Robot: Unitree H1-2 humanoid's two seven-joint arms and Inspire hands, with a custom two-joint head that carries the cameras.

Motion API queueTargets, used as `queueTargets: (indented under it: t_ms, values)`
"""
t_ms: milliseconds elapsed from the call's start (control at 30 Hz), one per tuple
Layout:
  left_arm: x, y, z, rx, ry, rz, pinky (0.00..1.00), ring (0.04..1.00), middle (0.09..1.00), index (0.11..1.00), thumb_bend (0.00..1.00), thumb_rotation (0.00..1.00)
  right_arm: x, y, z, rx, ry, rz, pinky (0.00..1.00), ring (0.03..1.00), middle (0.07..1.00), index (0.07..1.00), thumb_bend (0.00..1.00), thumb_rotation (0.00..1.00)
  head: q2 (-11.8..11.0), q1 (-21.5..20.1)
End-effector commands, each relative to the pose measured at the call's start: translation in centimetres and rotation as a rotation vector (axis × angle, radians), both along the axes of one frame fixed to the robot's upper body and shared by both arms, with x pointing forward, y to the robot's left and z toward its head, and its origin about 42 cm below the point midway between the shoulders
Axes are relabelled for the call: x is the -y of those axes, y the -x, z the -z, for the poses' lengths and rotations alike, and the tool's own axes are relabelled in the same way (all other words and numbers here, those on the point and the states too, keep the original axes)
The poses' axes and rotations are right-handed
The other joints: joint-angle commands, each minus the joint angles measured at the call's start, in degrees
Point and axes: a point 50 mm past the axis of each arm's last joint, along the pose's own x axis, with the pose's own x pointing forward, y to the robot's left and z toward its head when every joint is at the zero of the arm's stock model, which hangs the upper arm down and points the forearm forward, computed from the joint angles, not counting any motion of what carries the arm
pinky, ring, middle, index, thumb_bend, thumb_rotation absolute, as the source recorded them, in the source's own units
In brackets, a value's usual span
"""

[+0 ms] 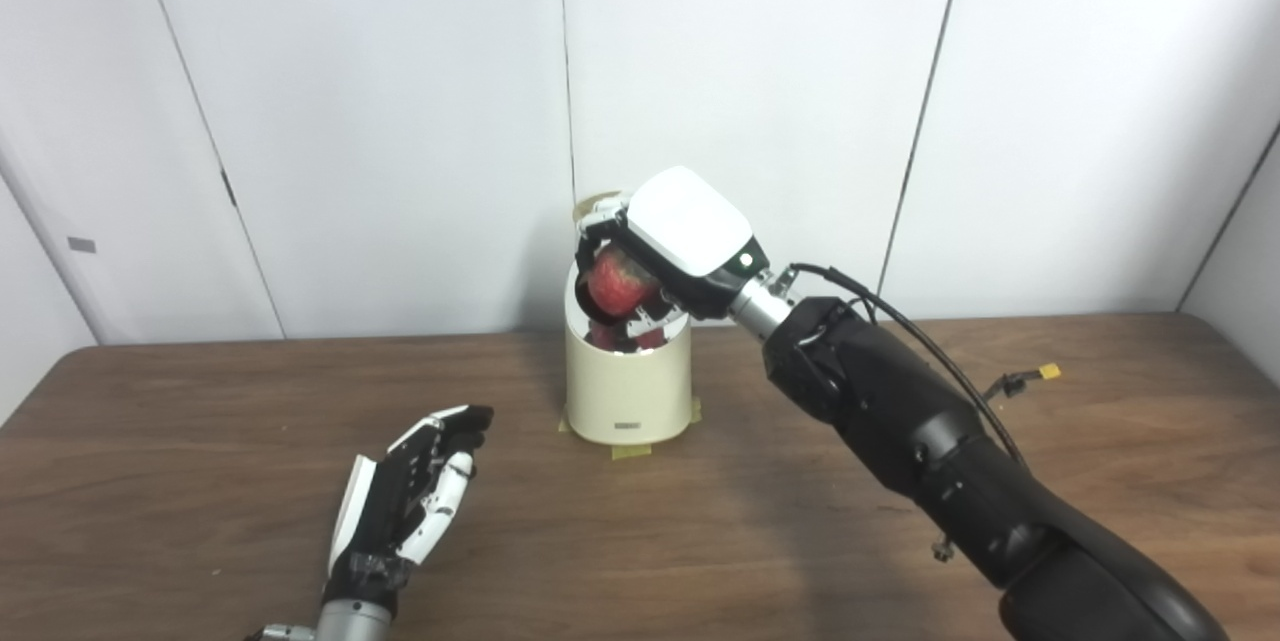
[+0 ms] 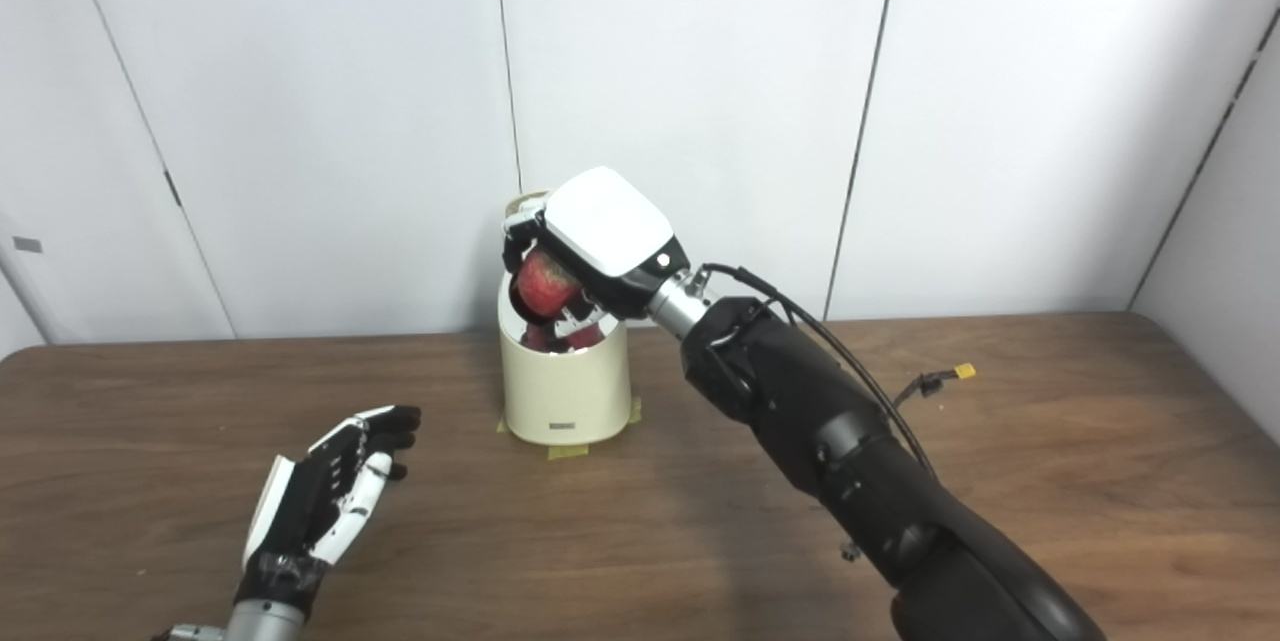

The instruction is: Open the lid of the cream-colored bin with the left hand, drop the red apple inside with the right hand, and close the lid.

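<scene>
The right hand [image 1: 668, 251] clasped the red apple [image 1: 615, 283] directly above the cream-colored bin [image 1: 628, 386], mouth at six o'clock; the left hand [image 1: 410, 501] lay released.

- Both eye views look down and forward from the robot's head, over the near edge of the wooden surface [image 1: 200, 391] toward the far white wall [image 1: 400, 71].
- The views overlap almost fully; the right eye view sits slightly rightward, so the bin [image 2: 565, 391] appears further left in it.
</scene>
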Motion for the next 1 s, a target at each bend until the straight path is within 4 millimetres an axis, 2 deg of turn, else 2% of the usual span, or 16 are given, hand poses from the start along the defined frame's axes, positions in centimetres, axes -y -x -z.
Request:
queueTargets:
  t_ms: [0, 33, 133, 267, 433, 700, 800, 900, 933, 967]
  values:
    - [0.6, -0.1, -0.5, 0.052, 0.01, 0.019, 0.64, 0.753, 0.764, 0.736, 0.18, 0.64, 0.1, -0.3, -3.5, 0.081, -0.013, 0.015, 0.43, 0.539, 0.623, 0.546, 0.84, 0.16, 0.1, -0.1]
    - [0.6, -0.1, -0.5, 0.052, 0.01, 0.019, 0.64, 0.752, 0.764, 0.735, 0.17, 0.63, 0.1, -0.3, -3.5, 0.073, -0.004, 0.023, 0.46, 0.568, 0.651, 0.578, 0.91, 0.19, 0.0, -0.1]
    - [0.7, -0.1, -0.5, 0.056, 0.012, 0.022, 0.64, 0.751, 0.762, 0.733, 0.17, 0.62, 0.2, 0.0, -3.5, 0.042, 0.012, 0.037, 0.52, 0.664, 0.742, 0.679, 0.98, 0.26, 0.0, -0.1]
    - [0.7, -0.2, -0.5, 0.054, 0.015, 0.023, 0.64, 0.751, 0.761, 0.732, 0.17, 0.62, 0.3, 0.2, -3.6, 0.014, 0.034, 0.058, 0.61, 0.772, 0.832, 0.795, 1.0, 0.31, 0.0, -0.1]
    - [0.7, -0.2, -0.5, 0.056, 0.014, 0.024, 0.64, 0.749, 0.759, 0.73, 0.17, 0.62, 0.3, 0.4, -3.8, 0.007, 0.054, 0.071, 0.65, 0.818, 0.88, 0.828, 1.0, 0.33, 0.1, -0.2]
    - [0.7, -0.1, -0.5, 0.051, 0.016, 0.026, 0.64, 0.749, 0.759, 0.73, 0.17, 0.62, 0.6, 0.5, -3.9, 0.026, 0.022, 0.059, 0.63, 0.808, 0.872, 0.825, 0.98, 0.33, 0.0, -0.3]
    - [0.8, -0.1, -0.5, 0.05, 0.019, 0.03, 0.64, 0.752, 0.762, 0.733, 0.18, 0.62, 0.9, 0.8, -3.6, 0.109, -0.079, 0.002, 0.55, 0.7, 0.764, 0.722, 0.93, 0.34, 0.0, -0.1]
    - [0.8, -0.2, -0.4, 0.05, 0.018, 0.03, 0.64, 0.752, 0.763, 0.733, 0.18, 0.61, 1.4, 1.6, -3.0, 0.163, -0.241, -0.047, 0.44, 0.52, 0.574, 0.538, 0.82, 0.34, 0.0, 0.0]
    - [0.8, -0.2, -0.4, 0.049, 0.019, 0.028, 0.64, 0.753, 0.763, 0.733, 0.18, 0.61, 1.6, 2.1, -2.8, 0.168, -0.3, -0.058, 0.39, 0.441, 0.508, 0.508, 0.67, 0.26, 0.0, 0.0]
    - [0.8, -0.2, -0.4, 0.049, 0.018, 0.027, 0.64, 0.754, 0.763, 0.733, 0.18, 0.61, 1.8, 2.6, -2.5, 0.168, -0.349, -0.067, 0.33, 0.369, 0.441, 0.488, 0.58, 0.2, -0.1, 0.0]
